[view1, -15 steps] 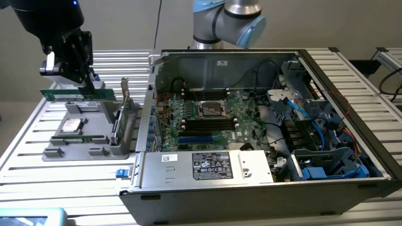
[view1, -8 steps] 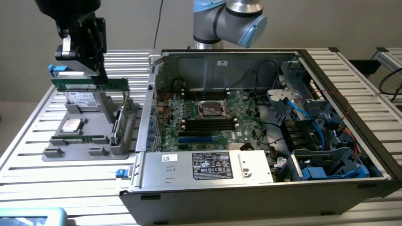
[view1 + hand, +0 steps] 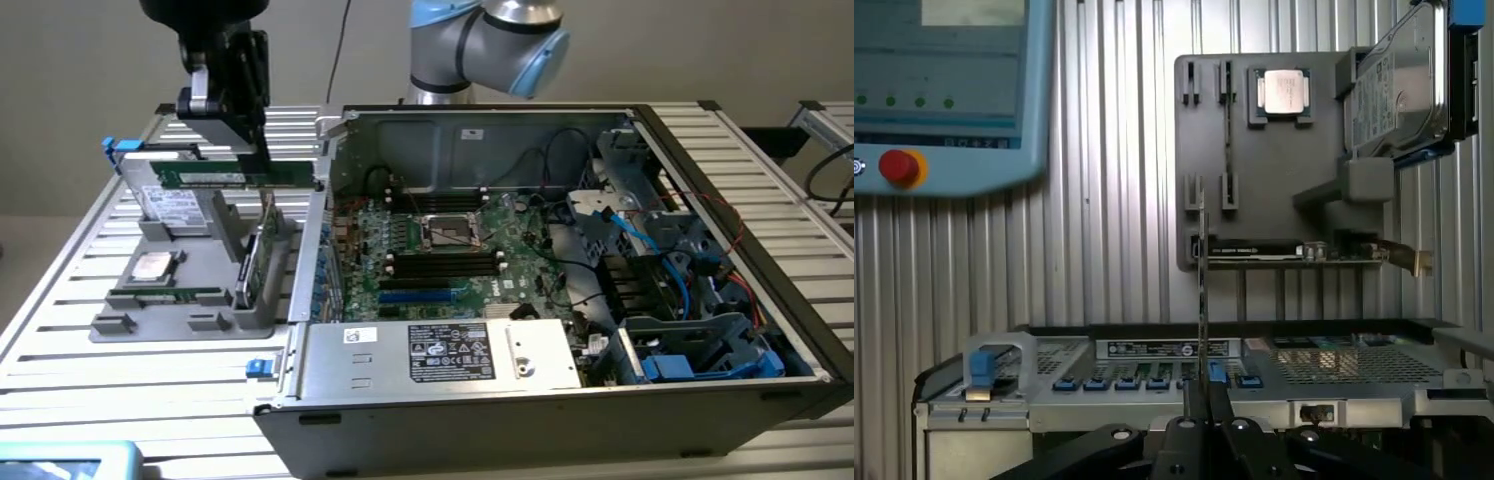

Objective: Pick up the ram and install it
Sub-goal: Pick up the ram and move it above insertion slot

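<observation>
Clamping the ram (image 3: 200, 176), the gripper (image 3: 252, 158) hangs near the gray tray (image 3: 147, 325) holding a processor chip (image 3: 154, 265).

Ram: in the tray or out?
Out. The gripper is shut on the ram, holding it level in the air above the gray tray, outside the open computer case.

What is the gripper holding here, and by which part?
The ram: the gripper pinches its upper long edge between the fingers.
</observation>
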`<action>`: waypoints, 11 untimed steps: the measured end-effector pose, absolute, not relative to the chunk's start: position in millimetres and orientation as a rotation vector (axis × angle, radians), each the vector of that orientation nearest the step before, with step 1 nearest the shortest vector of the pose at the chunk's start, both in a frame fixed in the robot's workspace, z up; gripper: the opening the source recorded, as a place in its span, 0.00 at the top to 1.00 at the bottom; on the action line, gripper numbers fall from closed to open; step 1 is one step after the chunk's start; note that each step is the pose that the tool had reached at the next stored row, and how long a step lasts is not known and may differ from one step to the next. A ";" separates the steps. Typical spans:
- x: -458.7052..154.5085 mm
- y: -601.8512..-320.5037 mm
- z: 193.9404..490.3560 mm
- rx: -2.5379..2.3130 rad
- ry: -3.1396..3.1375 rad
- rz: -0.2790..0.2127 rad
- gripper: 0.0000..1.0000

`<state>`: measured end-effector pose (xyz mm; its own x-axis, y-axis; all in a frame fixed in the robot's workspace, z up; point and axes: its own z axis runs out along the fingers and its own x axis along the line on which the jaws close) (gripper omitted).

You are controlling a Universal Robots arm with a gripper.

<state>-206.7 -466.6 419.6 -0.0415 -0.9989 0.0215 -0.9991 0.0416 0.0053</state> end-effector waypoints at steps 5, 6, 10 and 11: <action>-183.9 -466.7 419.7 2.162 -2.252 0.017 0.88; -179.5 -466.6 419.6 2.163 -2.252 0.017 0.88; -161.3 -466.6 419.6 2.163 -2.251 0.017 0.88; -156.7 -466.6 419.6 2.164 -2.251 0.017 0.88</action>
<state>-156.7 -466.6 419.6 -0.0397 -0.9990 0.0215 -0.9992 0.0398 0.0053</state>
